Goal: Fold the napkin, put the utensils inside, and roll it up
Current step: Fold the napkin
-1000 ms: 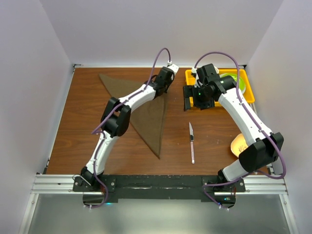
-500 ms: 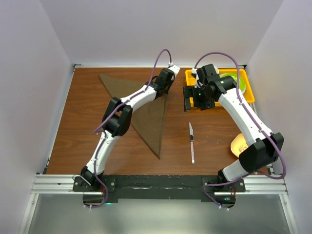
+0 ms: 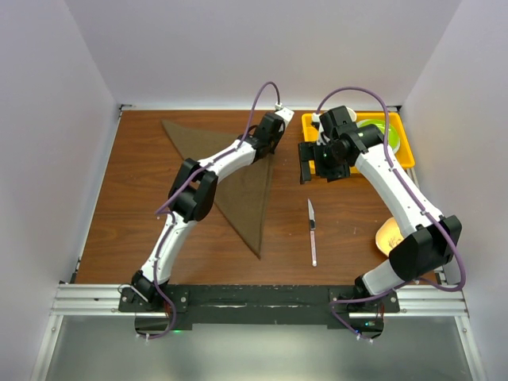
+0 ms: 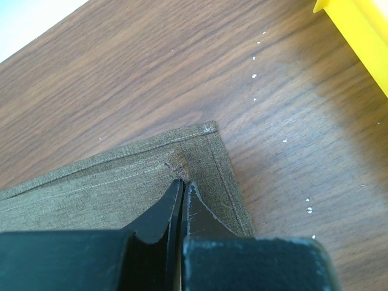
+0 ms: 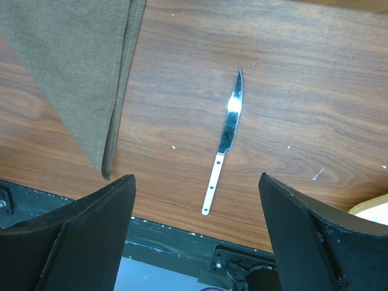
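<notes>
Wooden table (image 3: 135, 230), and the dark brown napkin (image 3: 246, 202) lies on it as a flat triangle, its long tip aimed at 6 o'clock. Yellow tray (image 3: 406, 152) sits out at 1 o'clock. The knife (image 3: 312, 232) lies bare on the wood at 3 o'clock of the napkin, apart from it, blade toward 12. Left gripper (image 4: 180, 182) is pinched tight on a pucker at the napkin's corner. Right gripper (image 3: 309, 165) hovers above, jaws spread wide, holding nothing.
</notes>
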Controlling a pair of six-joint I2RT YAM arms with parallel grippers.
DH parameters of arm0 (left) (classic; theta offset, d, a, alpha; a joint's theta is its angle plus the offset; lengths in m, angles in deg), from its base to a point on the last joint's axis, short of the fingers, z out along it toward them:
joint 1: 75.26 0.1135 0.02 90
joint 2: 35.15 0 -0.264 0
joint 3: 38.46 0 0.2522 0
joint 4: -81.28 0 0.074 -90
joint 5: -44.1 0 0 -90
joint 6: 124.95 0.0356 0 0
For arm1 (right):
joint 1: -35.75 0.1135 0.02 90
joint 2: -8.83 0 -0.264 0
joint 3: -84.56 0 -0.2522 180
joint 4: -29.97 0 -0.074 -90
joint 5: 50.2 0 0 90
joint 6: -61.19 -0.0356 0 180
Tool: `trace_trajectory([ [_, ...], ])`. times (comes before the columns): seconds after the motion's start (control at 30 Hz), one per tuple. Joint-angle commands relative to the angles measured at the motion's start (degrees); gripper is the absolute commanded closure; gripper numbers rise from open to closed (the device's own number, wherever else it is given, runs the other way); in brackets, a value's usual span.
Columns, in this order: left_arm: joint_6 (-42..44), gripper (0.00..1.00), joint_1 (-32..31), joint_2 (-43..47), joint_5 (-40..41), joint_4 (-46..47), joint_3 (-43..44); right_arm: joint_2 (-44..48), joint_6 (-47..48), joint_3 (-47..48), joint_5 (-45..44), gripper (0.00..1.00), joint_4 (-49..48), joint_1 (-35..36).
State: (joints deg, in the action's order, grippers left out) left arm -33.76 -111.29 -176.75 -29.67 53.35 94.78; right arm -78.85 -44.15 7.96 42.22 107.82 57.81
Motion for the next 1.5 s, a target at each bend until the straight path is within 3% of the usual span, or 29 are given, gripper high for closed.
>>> trace_trajectory([
  [0.0,-0.22,1.0,-0.09,0.27,-1.2,3.89,2.69,1.99,0.74,0.18,-0.74,0.13,0.68,-0.18],
  [0.5,-0.31,1.0,-0.44,0.36,-1.82,3.98,2.43,1.99,0.74,-0.08,-0.75,0.13,0.59,-0.27],
  [0.9,-0.14,1.0,-1.59,7.83,3.11,9.86,-7.5,2.07,0.83,-0.26,-0.66,0.13,0.33,-0.44],
  [1.47,-0.4,1.0,-2.02,7.04,1.96,11.1,-5.93,1.63,0.83,-0.17,-0.66,0.13,0.5,-0.53],
])
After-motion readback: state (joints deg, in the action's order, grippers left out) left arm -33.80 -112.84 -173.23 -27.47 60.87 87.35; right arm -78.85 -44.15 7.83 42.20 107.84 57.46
